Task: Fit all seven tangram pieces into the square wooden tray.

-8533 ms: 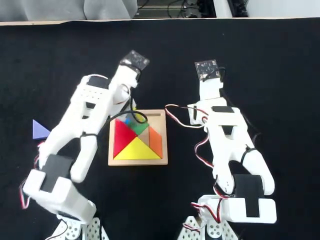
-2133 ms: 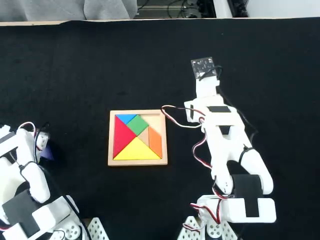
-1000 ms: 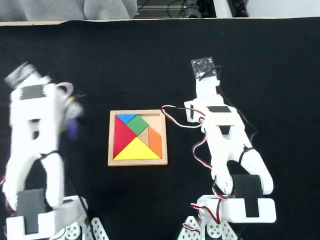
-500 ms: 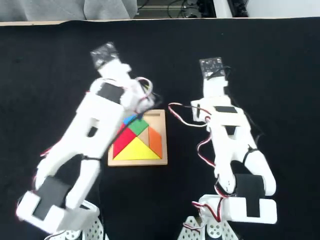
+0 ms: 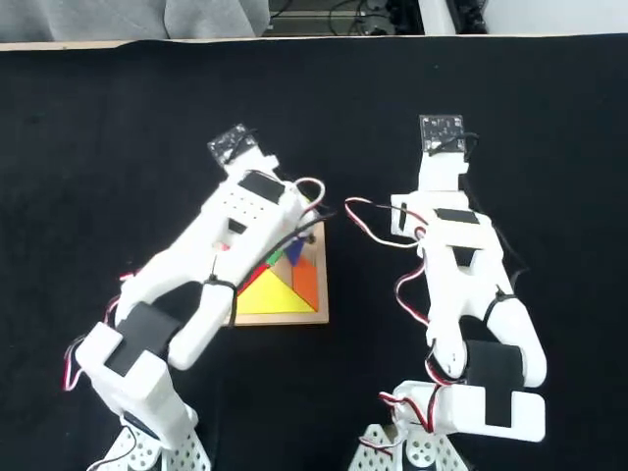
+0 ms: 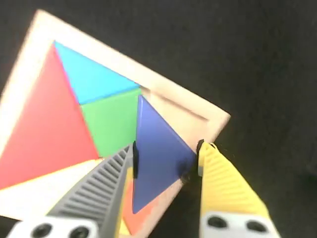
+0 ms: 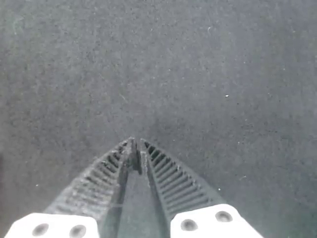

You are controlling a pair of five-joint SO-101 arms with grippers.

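My left gripper (image 6: 166,151) is shut on a blue triangle (image 6: 156,156) and holds it just above the square wooden tray (image 6: 210,116), over the tray's bare corner. In the tray lie a red triangle (image 6: 44,131), a light blue triangle (image 6: 91,77), a green square (image 6: 111,121) and a yellow triangle (image 6: 34,196). From the high view the left arm (image 5: 240,226) covers most of the tray (image 5: 285,317); the yellow triangle (image 5: 270,294) and an orange piece (image 5: 306,280) show. My right gripper (image 7: 136,148) is shut on nothing above bare black cloth.
The right arm (image 5: 456,255) stands to the right of the tray with a red and white cable (image 5: 368,221) looping toward it. Black cloth (image 5: 118,118) covers the whole table. The table's far edge (image 5: 98,42) runs along the top.
The left arm swung from the far left of the table over to the tray, carrying the blue triangle, and now hovers above it. The right arm shifted slightly to the right.
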